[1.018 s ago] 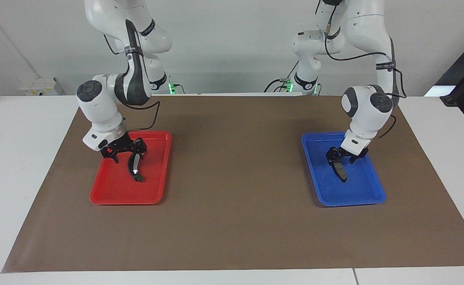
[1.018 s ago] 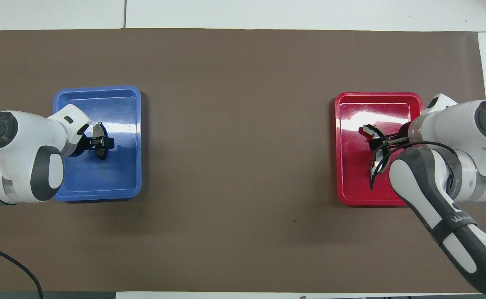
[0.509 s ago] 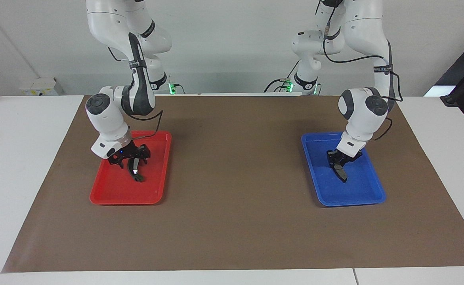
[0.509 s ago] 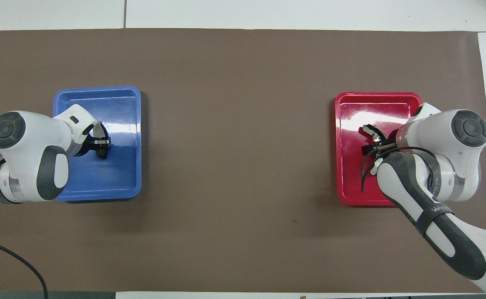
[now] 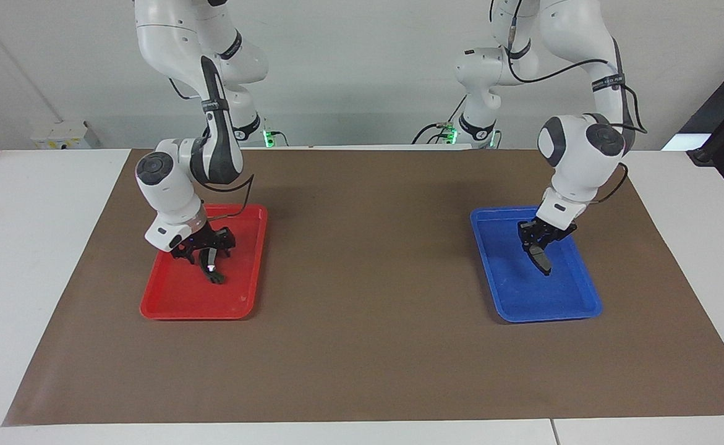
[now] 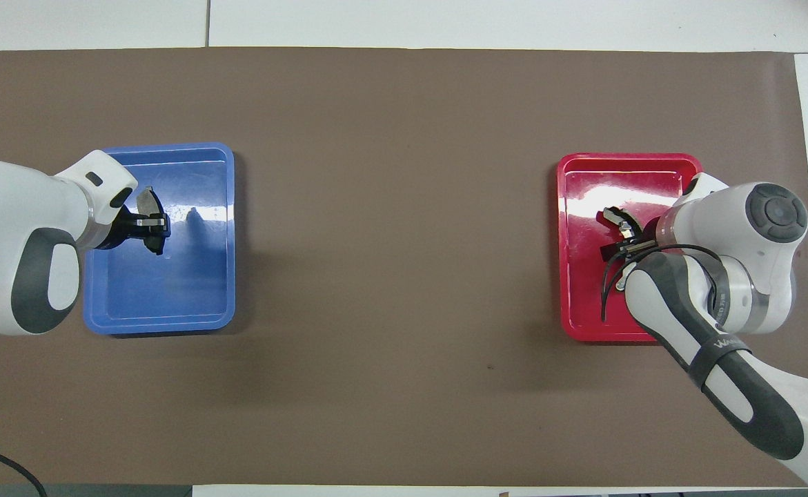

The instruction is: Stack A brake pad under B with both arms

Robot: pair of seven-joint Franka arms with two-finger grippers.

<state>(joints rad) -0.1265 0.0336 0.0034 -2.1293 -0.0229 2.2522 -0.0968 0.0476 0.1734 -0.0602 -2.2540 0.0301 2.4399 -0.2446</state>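
Brown matting (image 5: 362, 346) covered the table. From the facing camera, the left gripper (image 5: 538, 242) was seen closed on the A brake pad (image 5: 542, 262), lifted over the blue tray (image 5: 578, 306). The right gripper (image 5: 204, 252) was closing around B (image 5: 212, 270), whose lower end touched the red tray (image 5: 170, 306).

From overhead, the left gripper (image 6: 147, 226) was pinched on the A brake pad (image 6: 147, 204) over the blue tray (image 6: 169, 310); the right gripper (image 6: 626, 241) was shown over the red tray (image 6: 583, 304), closing around B (image 6: 612, 217).

Brown mat (image 5: 368, 346) covers white counter (image 5: 34, 259). Red tray (image 5: 176, 306) toward right arm's end, blue tray (image 5: 559, 309) toward left arm's. Small box (image 5: 65, 135), possibly an outlet, against wall.
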